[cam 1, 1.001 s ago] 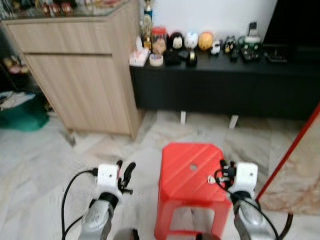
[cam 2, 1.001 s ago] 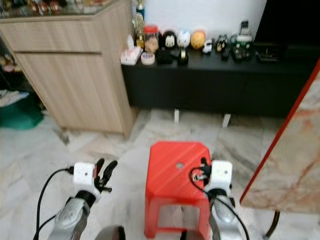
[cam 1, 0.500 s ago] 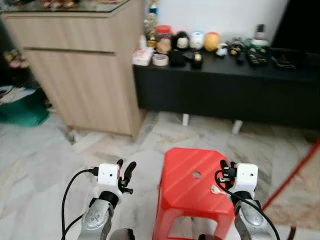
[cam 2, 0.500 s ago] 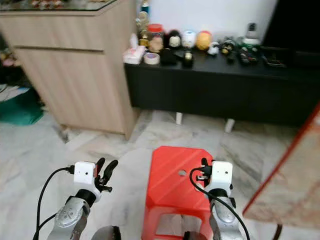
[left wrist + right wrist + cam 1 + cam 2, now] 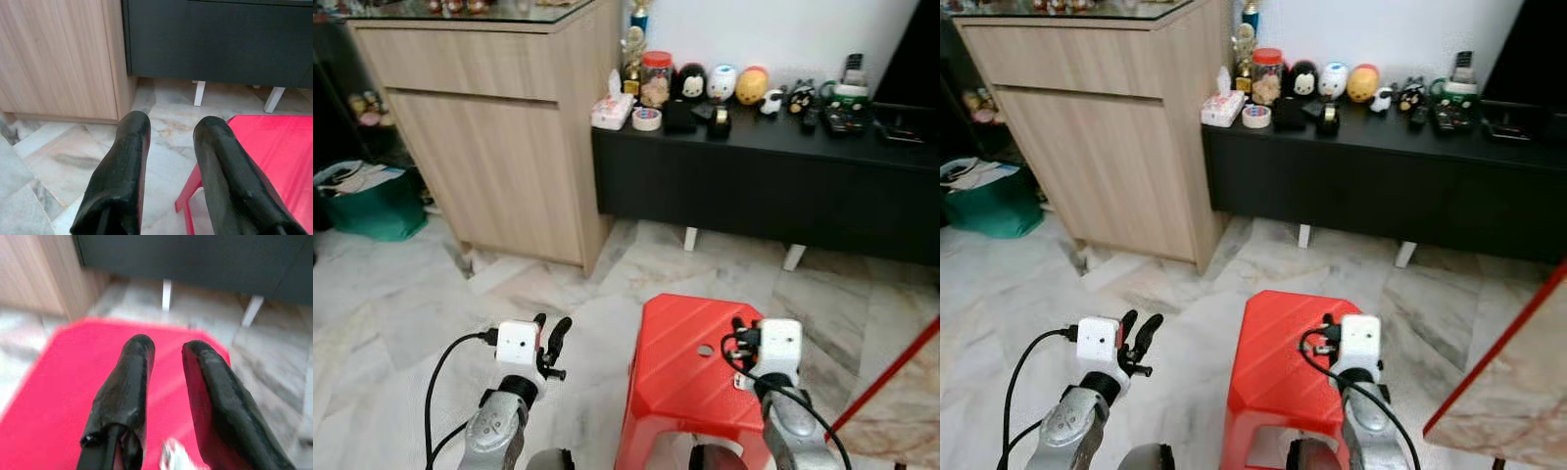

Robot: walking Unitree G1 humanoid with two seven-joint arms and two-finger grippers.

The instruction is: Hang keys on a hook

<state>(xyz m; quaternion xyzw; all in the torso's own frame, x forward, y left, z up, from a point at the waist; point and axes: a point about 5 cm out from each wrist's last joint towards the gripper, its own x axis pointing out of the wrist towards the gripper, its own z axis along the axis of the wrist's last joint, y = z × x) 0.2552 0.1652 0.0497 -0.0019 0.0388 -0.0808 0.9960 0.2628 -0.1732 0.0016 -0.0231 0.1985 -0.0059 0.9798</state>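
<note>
Head views: red stool (image 5: 677, 364) on pale marble floor (image 5: 401, 294), low in front; wooden cabinet (image 5: 499, 147) beyond to the left; long black surface (image 5: 754, 181) against the wall, carrying a jar (image 5: 657, 78), a roll of tape (image 5: 647, 118) and a row of small figures. Left hand (image 5: 551, 325) raised over bare floor beside the stool, well apart from it. Right hand (image 5: 741, 335) poised over the right part of the stool top. Left wrist view: two black fingers spread, nothing between them, aimed at floor, stool corner and cabinet foot. Right wrist view, somewhat blurred: fingers parted and empty over the red seat; small silvery item, judged to be the keys (image 5: 171, 458), lying on the seat low between the finger roots, close in. Where the hook is: cannot tell. Risks, as judgement: keys so near the finger roots likely to be overshot, so closing on air; smooth seat apt to let a nudged bunch slide off the edge to the floor; blur suggesting a poor fix on position; light stool easily bumped by the arm.
</note>
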